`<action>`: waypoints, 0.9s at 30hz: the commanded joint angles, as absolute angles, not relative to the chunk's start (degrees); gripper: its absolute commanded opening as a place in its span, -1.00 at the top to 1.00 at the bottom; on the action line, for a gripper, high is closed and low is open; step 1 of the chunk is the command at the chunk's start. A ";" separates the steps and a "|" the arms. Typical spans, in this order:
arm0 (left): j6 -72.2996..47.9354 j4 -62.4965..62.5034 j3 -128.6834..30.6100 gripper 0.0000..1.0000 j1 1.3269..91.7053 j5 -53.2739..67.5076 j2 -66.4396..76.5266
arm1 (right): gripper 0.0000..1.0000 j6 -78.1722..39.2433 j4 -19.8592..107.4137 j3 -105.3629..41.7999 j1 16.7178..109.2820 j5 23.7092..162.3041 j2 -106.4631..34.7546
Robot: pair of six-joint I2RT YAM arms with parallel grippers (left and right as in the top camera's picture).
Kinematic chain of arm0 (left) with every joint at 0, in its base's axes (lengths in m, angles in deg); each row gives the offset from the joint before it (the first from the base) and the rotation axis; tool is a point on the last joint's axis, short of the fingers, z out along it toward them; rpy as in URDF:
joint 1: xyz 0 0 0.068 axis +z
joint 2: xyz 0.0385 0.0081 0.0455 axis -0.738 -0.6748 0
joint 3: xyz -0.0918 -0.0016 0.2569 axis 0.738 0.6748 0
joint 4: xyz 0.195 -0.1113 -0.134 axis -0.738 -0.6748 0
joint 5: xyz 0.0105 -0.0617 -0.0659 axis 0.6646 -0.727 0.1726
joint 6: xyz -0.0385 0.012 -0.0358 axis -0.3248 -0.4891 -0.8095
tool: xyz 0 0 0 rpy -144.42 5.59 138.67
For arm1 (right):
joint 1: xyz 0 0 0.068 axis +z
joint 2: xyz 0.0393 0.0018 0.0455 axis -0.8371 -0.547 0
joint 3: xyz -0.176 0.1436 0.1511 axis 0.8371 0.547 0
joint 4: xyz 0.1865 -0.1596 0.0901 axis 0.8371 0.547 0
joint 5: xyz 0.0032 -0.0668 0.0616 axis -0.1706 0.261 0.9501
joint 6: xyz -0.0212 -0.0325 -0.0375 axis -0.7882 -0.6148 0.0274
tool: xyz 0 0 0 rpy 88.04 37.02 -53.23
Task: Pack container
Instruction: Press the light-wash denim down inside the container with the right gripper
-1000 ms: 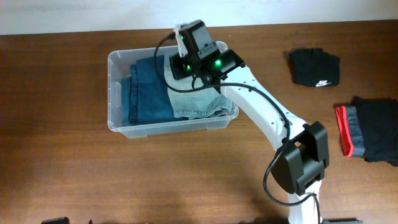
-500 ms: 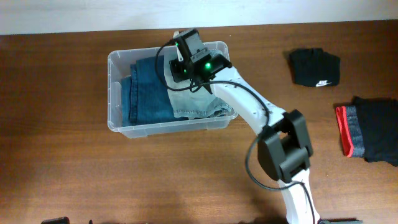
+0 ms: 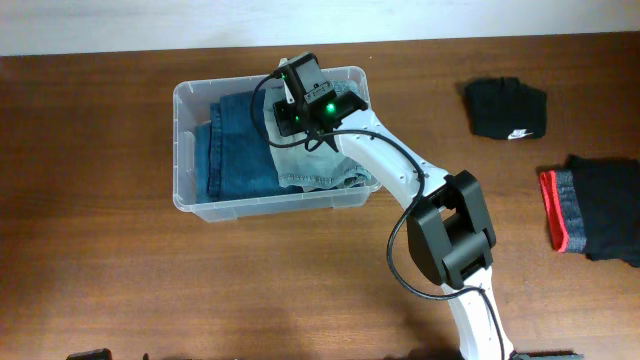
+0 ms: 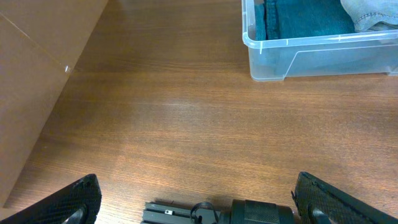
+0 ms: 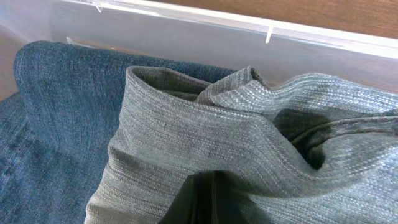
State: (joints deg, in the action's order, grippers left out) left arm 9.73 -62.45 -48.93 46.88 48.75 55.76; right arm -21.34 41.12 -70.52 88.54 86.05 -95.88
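Two denim pieces lie packed on your brown wooden table (image 3: 100, 280), pale wall (image 3: 100, 25) behind. The container (image 3: 180, 150) stands on it, with black clothes (image 3: 506, 108) well to its right. Inside the container, dark blue jeans (image 3: 235, 150) lie left and pale grey denim (image 3: 320, 168) right. Your right hand (image 3: 300, 95), pressed together, sits low over the grey piece, probably settling it; a grip can't be confirmed. Next: lift clear and fetch the black clothes. Your left hand (image 4: 196, 200) idles spread, away from the container.
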 commanded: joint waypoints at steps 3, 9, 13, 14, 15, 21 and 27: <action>9.77 -62.45 -48.80 -0.99 46.59 49.74 55.87 | 0.92 -21.08 38.48 -71.22 87.77 84.91 -91.73; 9.77 -62.45 -48.80 -0.99 46.59 49.74 55.87 | 0.92 -21.06 36.31 -71.22 87.60 84.89 -92.02; 9.80 -62.45 -48.80 -0.99 46.59 49.74 55.87 | 0.92 -21.06 33.73 -71.22 87.53 84.86 -92.91; 9.77 -62.45 -48.80 -0.99 46.59 49.74 55.87 | 0.92 -21.06 33.34 -71.22 87.51 84.86 -93.11; 9.77 -62.45 -48.80 -0.99 46.59 49.74 55.87 | 0.92 -21.06 33.25 -71.22 87.51 84.89 -93.31; 9.77 -62.45 -48.80 -0.99 46.59 49.74 55.87 | 0.92 -21.06 33.49 -71.20 87.51 84.84 -95.84; 9.77 -62.45 -48.80 -0.99 46.59 49.74 55.87 | 0.92 -21.06 36.20 -70.94 87.49 84.21 -97.61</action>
State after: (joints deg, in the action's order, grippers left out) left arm 9.73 -62.45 -48.93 46.88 48.75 55.76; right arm -21.34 35.40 -70.52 87.88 85.80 -95.40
